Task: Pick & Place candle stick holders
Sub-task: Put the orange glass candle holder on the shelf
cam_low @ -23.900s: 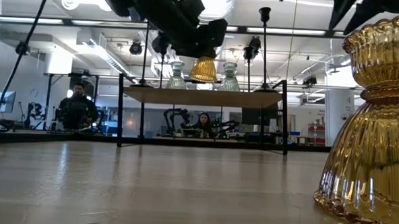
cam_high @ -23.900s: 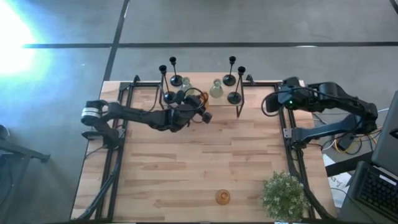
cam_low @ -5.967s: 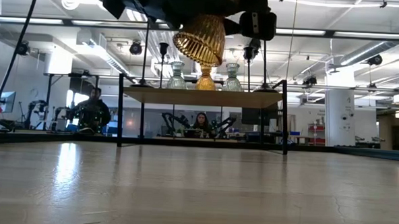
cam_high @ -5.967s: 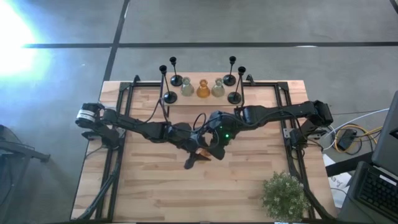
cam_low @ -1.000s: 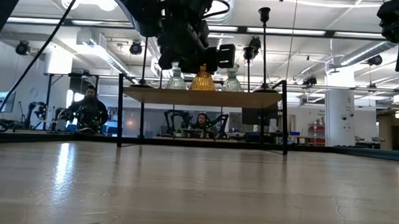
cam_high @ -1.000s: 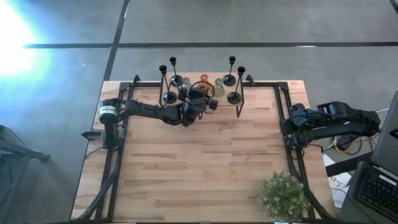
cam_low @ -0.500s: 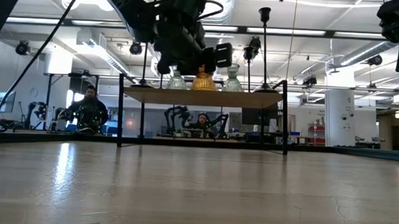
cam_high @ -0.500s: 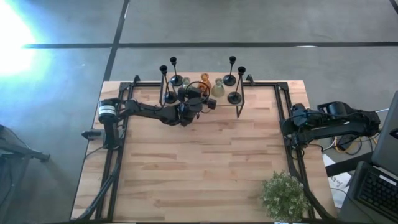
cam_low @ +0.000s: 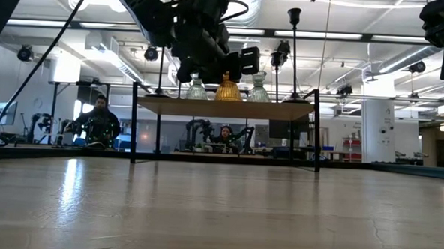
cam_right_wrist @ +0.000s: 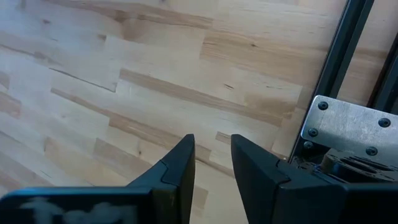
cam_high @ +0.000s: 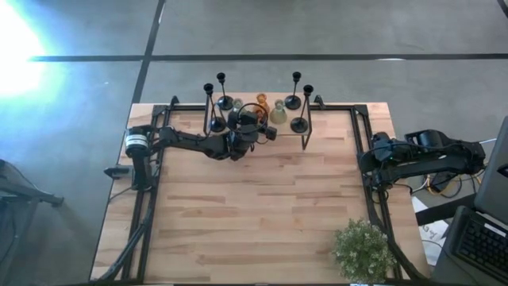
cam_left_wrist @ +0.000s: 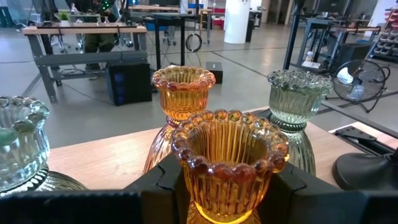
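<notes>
Two amber holders: your left gripper (cam_left_wrist: 229, 186) clamped one ribbed amber glass candle holder (cam_left_wrist: 229, 163); the second amber glass holder (cam_left_wrist: 181, 106) stood just beyond it.
Pale-green ribbed glass holders: one (cam_left_wrist: 297, 112) beside the gripper, another (cam_left_wrist: 18, 146) opposite.
Right gripper (cam_right_wrist: 211, 163): you kept it slightly parted, empty, above the wooden table (cam_right_wrist: 124, 93).

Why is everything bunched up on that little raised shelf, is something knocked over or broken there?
Nothing stands out. The left gripper holds an amber glass holder upright at the shelf, just in front of the second amber holder and between two pale-green ones. All stand upright, none visibly damaged. The right gripper waits at the table's right edge.
</notes>
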